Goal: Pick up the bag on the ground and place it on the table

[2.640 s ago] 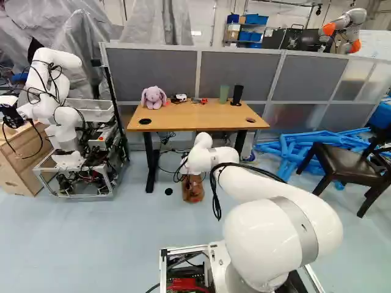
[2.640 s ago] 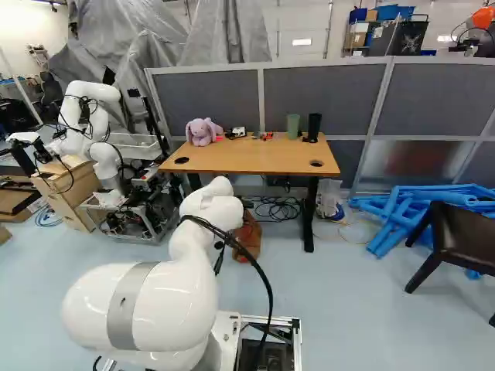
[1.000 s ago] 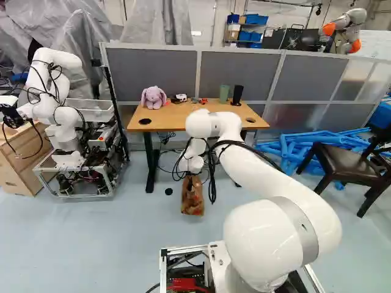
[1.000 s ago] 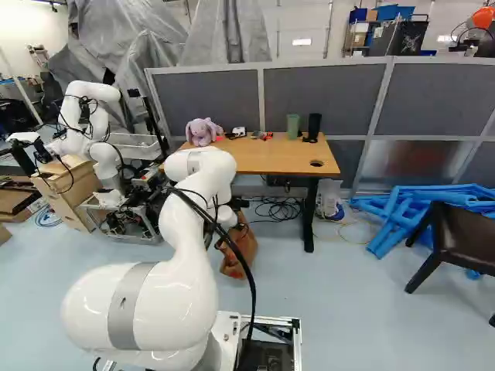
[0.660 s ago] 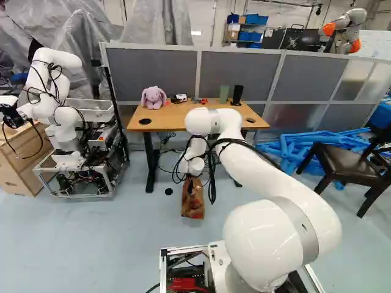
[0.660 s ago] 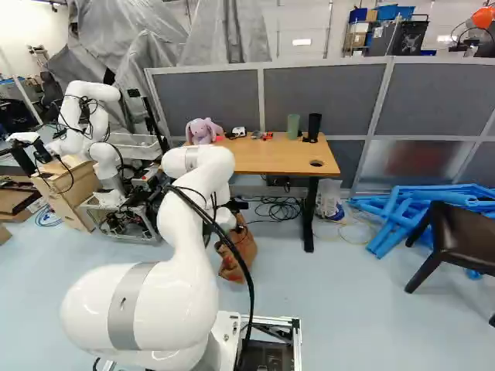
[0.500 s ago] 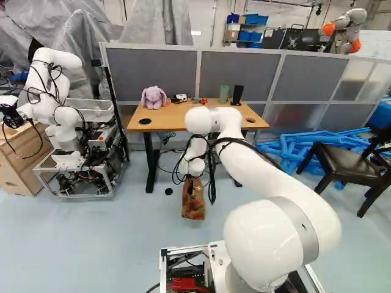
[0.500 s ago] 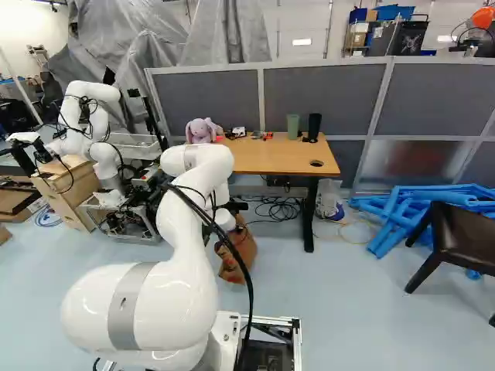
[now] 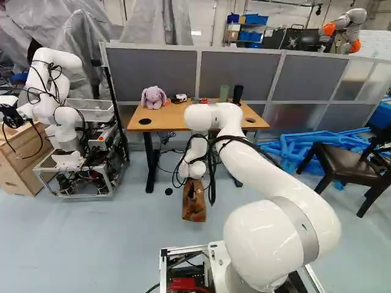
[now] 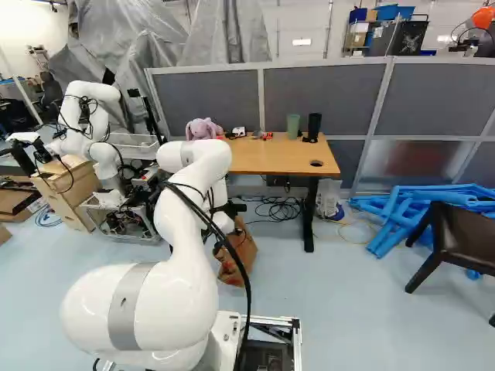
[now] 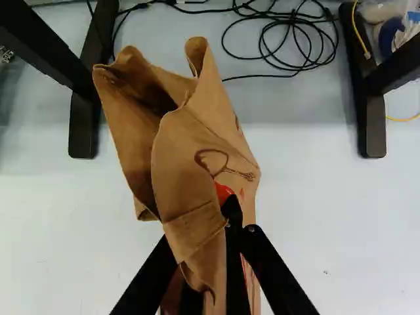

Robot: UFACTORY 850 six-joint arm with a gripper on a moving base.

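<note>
Well, our claw (image 11: 232,226) pinches the bag (image 11: 203,154), which seems light and floppy, best held by its folded top (image 11: 191,228).

Table (image 9: 183,119) bearing purple plush rabbit (image 9: 154,97) (ears drooping), green cup (image 10: 293,126), black cup (image 10: 313,126), red item (image 10: 267,136)

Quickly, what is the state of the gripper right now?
Gripper: closed, its jaws holding the brown bag between them.
</note>
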